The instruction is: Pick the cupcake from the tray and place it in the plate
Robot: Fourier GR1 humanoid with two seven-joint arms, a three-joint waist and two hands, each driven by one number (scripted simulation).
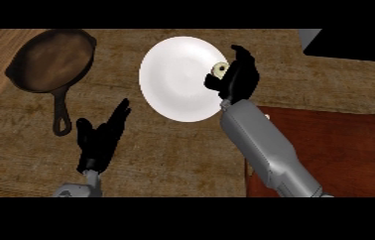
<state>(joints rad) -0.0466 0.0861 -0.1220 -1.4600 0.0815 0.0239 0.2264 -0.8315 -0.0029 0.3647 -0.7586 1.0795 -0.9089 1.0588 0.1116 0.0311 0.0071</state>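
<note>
A white plate (pixel 176 78) lies on the wooden counter at the middle of the head view. My right hand (pixel 238 78) hovers over the plate's right rim, its fingers curled round the cupcake (pixel 219 69), of which only a pale rounded bit shows at the hand's left side. The reddish-brown tray (pixel 330 150) lies at the lower right, partly under my right forearm. My left hand (pixel 102 135) is open at the lower left, fingers up, resting apart from the plate.
A dark brown frying pan (pixel 53 60) with its handle pointing toward me sits at the upper left. A dark object (pixel 341 43) shows at the upper right corner of the counter.
</note>
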